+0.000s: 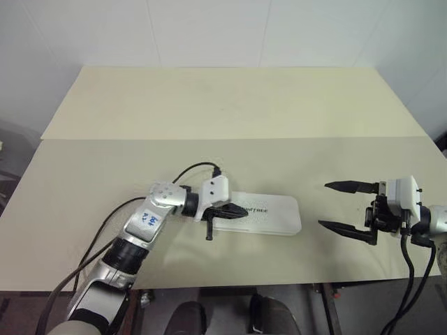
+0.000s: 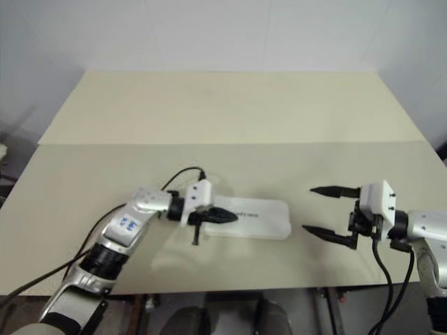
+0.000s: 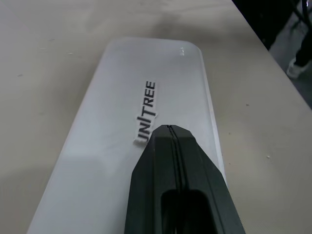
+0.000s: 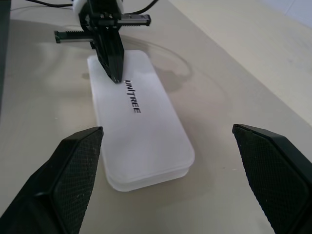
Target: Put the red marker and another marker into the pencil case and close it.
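- A bare test room or lab, not a home.
- Plain white walls [image 1: 209, 31] run from 9 to 3 o'clock behind a wide cream surface [image 1: 230, 105].
- Loose black cables [image 1: 412, 279] hang at the 4 o'clock edge.

Cream table [image 1: 230, 105], closed white pencil case [image 1: 269, 213] lying flat on it
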{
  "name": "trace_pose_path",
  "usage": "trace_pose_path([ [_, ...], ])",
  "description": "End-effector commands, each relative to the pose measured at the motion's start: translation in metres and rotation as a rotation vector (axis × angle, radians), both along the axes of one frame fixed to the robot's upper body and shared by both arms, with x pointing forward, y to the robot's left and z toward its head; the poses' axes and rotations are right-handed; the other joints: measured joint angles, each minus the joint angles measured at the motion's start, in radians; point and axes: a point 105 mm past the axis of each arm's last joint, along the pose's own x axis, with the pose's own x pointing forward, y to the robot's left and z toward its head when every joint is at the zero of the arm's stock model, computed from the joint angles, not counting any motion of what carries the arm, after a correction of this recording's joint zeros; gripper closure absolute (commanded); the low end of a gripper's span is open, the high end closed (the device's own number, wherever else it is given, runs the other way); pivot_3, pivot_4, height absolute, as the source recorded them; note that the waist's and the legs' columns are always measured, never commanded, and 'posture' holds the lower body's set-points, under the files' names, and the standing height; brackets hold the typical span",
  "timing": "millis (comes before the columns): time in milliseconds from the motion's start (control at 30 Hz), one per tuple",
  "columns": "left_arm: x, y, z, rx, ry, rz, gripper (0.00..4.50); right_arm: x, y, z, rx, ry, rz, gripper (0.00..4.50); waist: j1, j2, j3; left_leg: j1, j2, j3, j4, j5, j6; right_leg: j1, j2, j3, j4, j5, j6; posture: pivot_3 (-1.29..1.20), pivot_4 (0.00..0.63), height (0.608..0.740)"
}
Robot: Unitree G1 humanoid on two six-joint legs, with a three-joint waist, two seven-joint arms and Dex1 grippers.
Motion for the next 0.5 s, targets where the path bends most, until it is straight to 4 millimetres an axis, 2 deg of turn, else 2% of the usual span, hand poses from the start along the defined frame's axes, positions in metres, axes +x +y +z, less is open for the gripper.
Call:
trace_pose_path([
  [33, -0.003, 0.016, 0.03, -0.123, -0.138, 0.003, 4.49, 0.005, 0.0, 0.003, 0.001, -0.038, 0.012, 0.0, 0.0, 0.0, 0.0, 0.0, 0.0, 0.0, 0.0, 0.0, 0.0, 0.0, 0.0, 0.0, 0.0, 0.0, 0.0, 0.0, 0.15, 0.74],
  [167, -0.004, 0.04, 0.038, -0.2, -0.161, 0.074, 4.49, 0.014, -0.005, 0.003, 0.004, -0.05, 0.005, 0.0, 0.001, 0.0, 0.0, 0.0, 0.0, 0.0, 0.0, 0.0, 0.0, 0.0, 0.0, 0.0, 0.0, 0.0, 0.0, 0.0, 0.15, 0.74],
  [233, -0.003, 0.056, 0.042, -0.223, -0.167, 0.139, 3.87, 0.017, -0.007, 0.001, 0.003, -0.051, 0.002, 0.0, 0.001, 0.0, 0.0, 0.0, 0.0, 0.0, 0.0, 0.0, 0.0, 0.0, -0.001, 0.0, 0.0, 0.0, 0.0, 0.0, 0.15, 0.74],
  [367, -0.016, 0.077, 0.05, -0.272, -0.175, 0.193, 2.55, 0.025, -0.012, 0.002, -0.022, -0.089, -0.003, 0.0, -0.003, 0.0, 0.0, 0.0, 0.0, 0.0, 0.0, 0.0, 0.0, 0.0, -0.001, 0.0, 0.0, 0.0, 0.0, 0.0, 0.15, 0.74],
  [500, -0.023, 0.086, 0.053, -0.302, -0.183, 0.252, 1.18, 0.033, -0.02, 0.004, -0.025, -0.099, -0.016, 0.0, 0.001, 0.0, 0.0, -0.001, 0.0, 0.0, 0.0, 0.0, 0.0, 0.0, -0.001, 0.0, 0.0, 0.0, 0.0, 0.0, 0.15, 0.74],
])
